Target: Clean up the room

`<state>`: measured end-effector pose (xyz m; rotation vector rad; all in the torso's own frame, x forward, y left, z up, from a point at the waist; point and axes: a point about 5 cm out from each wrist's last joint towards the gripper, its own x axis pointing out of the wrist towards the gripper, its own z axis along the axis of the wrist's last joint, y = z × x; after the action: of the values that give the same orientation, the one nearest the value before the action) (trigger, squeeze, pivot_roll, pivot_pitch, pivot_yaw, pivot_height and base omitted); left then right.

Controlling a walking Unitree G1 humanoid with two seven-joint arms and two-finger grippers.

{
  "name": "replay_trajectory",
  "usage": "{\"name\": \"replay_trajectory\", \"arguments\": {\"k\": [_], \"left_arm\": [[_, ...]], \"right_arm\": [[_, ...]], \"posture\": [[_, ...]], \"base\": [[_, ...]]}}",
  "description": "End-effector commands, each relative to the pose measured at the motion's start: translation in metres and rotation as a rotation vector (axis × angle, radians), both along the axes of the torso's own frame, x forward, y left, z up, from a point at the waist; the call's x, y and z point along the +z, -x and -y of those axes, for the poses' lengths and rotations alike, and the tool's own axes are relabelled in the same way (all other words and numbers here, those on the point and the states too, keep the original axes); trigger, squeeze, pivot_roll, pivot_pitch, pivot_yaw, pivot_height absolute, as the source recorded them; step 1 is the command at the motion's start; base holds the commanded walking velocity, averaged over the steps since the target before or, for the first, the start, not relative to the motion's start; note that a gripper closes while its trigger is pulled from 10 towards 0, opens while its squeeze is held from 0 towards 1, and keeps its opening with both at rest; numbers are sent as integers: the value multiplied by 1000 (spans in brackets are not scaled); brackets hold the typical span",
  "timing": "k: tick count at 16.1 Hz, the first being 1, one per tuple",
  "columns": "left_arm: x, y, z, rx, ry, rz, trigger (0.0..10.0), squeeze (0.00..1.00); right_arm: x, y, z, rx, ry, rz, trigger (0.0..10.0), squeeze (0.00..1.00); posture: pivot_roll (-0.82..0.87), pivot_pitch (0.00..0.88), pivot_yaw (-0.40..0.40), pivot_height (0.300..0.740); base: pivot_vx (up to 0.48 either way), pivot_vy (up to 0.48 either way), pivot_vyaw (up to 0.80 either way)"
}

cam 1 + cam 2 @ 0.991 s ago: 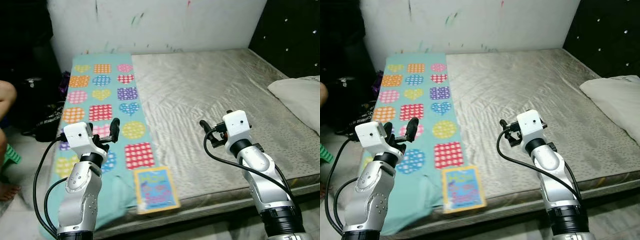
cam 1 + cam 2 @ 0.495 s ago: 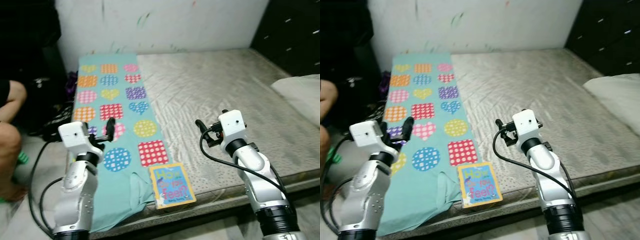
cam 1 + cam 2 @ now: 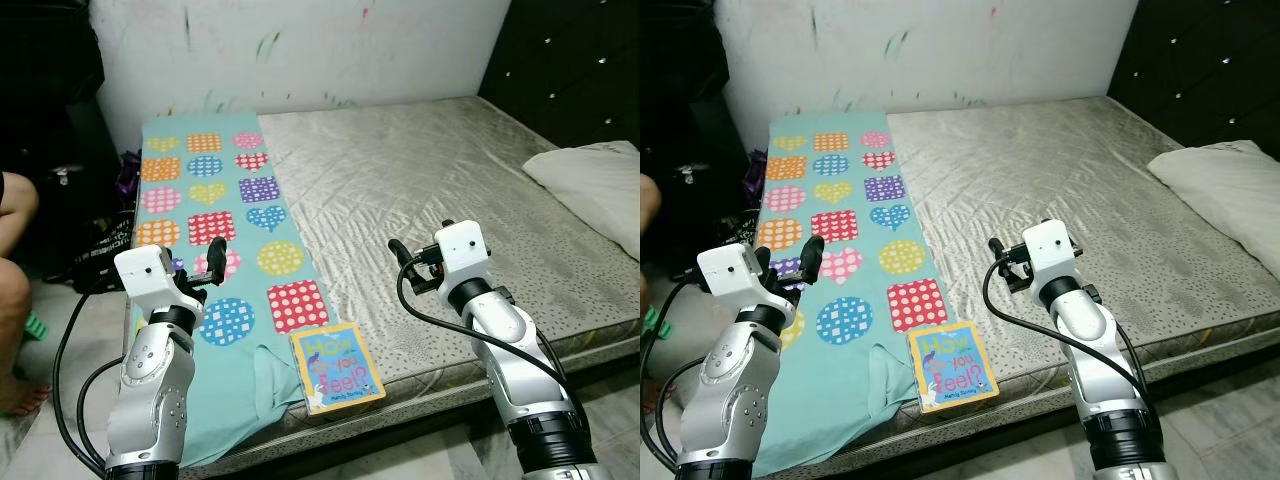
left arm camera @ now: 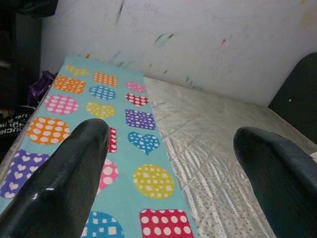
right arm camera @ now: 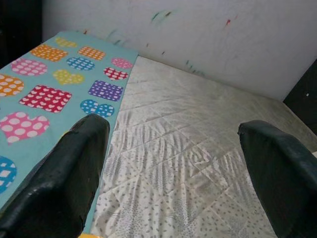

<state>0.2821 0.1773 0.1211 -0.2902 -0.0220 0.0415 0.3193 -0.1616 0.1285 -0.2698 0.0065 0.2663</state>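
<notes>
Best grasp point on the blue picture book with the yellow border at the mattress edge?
Probably the near short edge of the blue picture book with the yellow border: it lies flat at the front edge of the grey mattress, partly on the teal patterned sheet. Come in from the front, one finger under; the open left end effector seems closer.

I am reading one piece of text: the book (image 3: 337,368) lying at the near edge of the mattress (image 3: 450,190), partly on the teal patterned cloth (image 3: 205,200), is showing a title in large letters on its blue cover, "How do you feel?". A smaller line beneath the title is staying too small for me to read.
</notes>
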Motion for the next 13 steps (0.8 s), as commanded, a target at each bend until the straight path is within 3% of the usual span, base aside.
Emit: {"name": "replay_trajectory", "arguments": {"k": [1,13], "left_arm": [[1,-3,1,3,-13,-9,10000,0],[-2,-1,2,9,-15,-34,10000,0]], "right_arm": [[4,-2,1,-3,-6,9,10000,0],[3,2,-4,11,-15,4,10000,0]], "posture": [[-169,0,-16,740],[-168,0,-17,732]], "base": [[0,0,0],[0,0,0]]}}
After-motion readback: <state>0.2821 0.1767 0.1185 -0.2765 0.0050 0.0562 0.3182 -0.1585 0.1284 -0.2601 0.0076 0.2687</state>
